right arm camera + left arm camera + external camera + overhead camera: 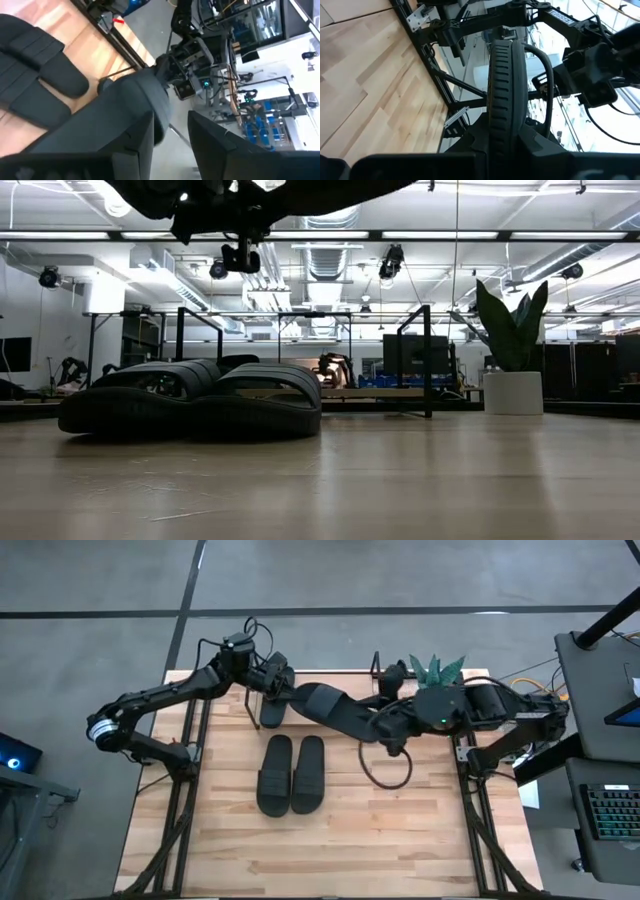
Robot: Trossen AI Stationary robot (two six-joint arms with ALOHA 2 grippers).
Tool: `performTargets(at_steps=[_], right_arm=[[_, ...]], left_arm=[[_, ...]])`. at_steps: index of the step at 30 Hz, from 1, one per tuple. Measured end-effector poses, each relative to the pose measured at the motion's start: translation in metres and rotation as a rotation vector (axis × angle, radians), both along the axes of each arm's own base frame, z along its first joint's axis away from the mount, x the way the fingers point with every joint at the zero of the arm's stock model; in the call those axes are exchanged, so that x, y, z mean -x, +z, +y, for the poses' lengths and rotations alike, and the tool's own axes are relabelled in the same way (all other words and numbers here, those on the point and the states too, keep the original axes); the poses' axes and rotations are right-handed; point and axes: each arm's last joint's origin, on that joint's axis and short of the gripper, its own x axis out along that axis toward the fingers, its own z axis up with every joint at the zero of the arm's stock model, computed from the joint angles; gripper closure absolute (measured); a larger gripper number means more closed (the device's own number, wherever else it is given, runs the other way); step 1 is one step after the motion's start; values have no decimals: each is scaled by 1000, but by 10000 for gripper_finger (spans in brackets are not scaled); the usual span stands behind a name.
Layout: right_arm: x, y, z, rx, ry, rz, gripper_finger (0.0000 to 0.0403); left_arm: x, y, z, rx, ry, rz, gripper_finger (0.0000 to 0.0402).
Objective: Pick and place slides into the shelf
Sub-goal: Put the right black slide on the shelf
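Wooden surface (400, 830) fills the low view's foreground and carries everything else. At its far edge stands the shelf (380, 392), a light board between black wire end frames. I can make out one slide resting on it.

Both arms reach toward that far side. The left gripper (268, 680) is clamped narrow on one slide (506, 85), holding it edge-on and off the wood, just by the shelf. The right gripper (300, 697) is close beside the same slide. Its fingers stand partly apart with a bare gap between them, and the slide lies against one finger rather than in a grip.

Two more slides (276, 775) lie side by side mid-surface, untouched. A fourth is on the shelf.

By my reading the task is early: one slide is in hand and one is already shelved, so most of the placing remains.
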Motion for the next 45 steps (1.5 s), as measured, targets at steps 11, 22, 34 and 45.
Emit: performTargets(at_steps=[11, 22, 34, 45], right_arm=[[-40, -24, -11, 48, 6, 164, 293], [-55, -30, -21, 120, 19, 191, 293], [-81, -44, -34, 175, -10, 195, 295], [-84, -42, -35, 173, -40, 161, 390]], left_arm=[[0, 4, -2, -13, -10, -18, 385], [0, 4, -2, -12, -24, -19, 384], [1, 6, -4, -14, -72, -30, 382], [1, 10, -4, -42, -77, -65, 380]])
